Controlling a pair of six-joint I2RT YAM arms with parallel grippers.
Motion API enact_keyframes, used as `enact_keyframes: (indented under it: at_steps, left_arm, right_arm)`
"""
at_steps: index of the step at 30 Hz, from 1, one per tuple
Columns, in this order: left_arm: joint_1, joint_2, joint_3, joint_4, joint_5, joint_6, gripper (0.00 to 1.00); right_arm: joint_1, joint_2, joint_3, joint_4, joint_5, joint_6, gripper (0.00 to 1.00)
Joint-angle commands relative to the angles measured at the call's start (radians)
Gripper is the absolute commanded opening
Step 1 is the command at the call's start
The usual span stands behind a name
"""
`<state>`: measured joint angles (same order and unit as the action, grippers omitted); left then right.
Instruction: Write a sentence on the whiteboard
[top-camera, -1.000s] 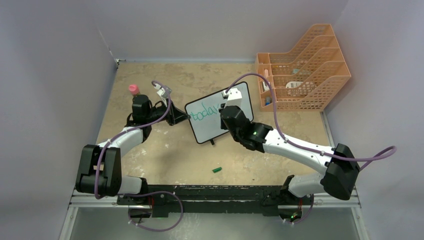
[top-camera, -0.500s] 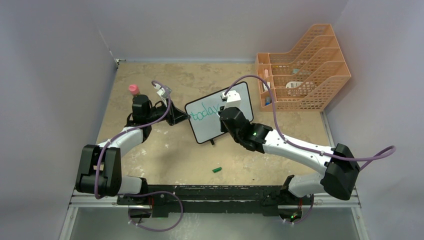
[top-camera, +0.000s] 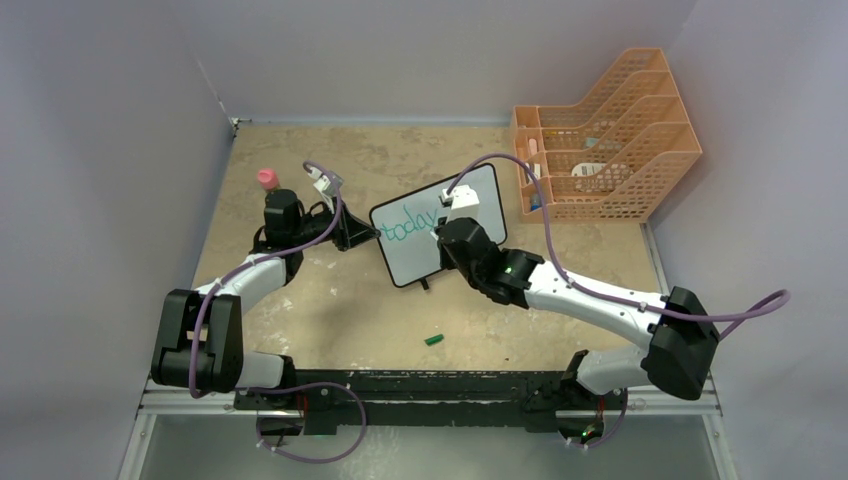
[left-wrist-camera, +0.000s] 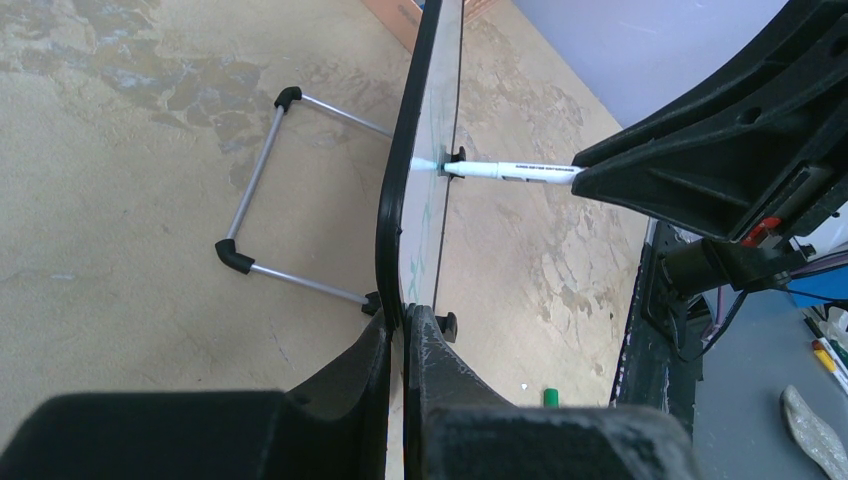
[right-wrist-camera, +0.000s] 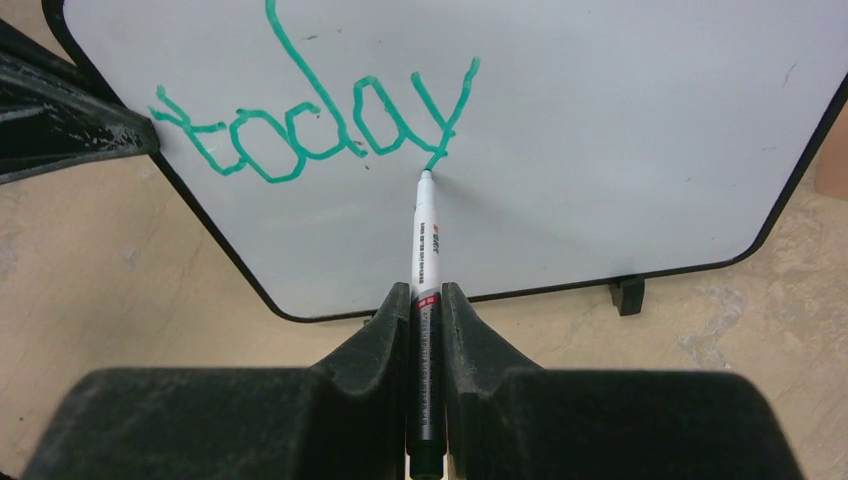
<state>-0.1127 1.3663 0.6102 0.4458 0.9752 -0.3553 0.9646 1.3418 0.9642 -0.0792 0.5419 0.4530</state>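
Observation:
The whiteboard (top-camera: 420, 255) stands tilted mid-table on its black feet, with "today" in green on its face (right-wrist-camera: 600, 130). My left gripper (top-camera: 372, 234) is shut on the board's left edge (left-wrist-camera: 398, 215), its jaws pinching the black frame. My right gripper (right-wrist-camera: 426, 295) is shut on a white marker (right-wrist-camera: 424, 235) whose green tip touches the board at the bottom of the "y" tail. In the left wrist view the marker (left-wrist-camera: 510, 171) meets the board edge-on. The green marker cap (top-camera: 434, 340) lies on the table near the arm bases.
An orange mesh file rack (top-camera: 640, 150) holding small items stands at the back right. A pink-capped bottle (top-camera: 267, 180) stands behind the left arm. Purple-grey walls close in the table on three sides.
The right gripper with the marker has slid slightly down and left on the board, drawing the tail of the "y". The left arm and board have stayed still.

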Motion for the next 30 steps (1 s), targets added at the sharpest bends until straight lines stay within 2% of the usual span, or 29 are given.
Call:
enact_keyframes:
  at_steps: [1,17,22,30]
  left_arm:
    - [-0.007,-0.022,0.03,0.013,0.011,0.039,0.0]
    - [-0.007,-0.024,0.03,0.01,0.008,0.039,0.0]
    - [-0.007,-0.025,0.03,0.009,0.01,0.039,0.0]
    - [-0.007,-0.025,0.031,0.005,0.008,0.042,0.0]
  right_arm:
    - [0.008,-0.012,-0.01,-0.015,-0.02,0.017,0.0]
    - [0.015,-0.095,0.012,-0.028,0.023,0.02,0.0]
    - [0.005,-0.119,0.01,-0.009,0.089,-0.008,0.0]
    - [-0.031,-0.117,0.002,0.05,0.087,-0.028,0.0]
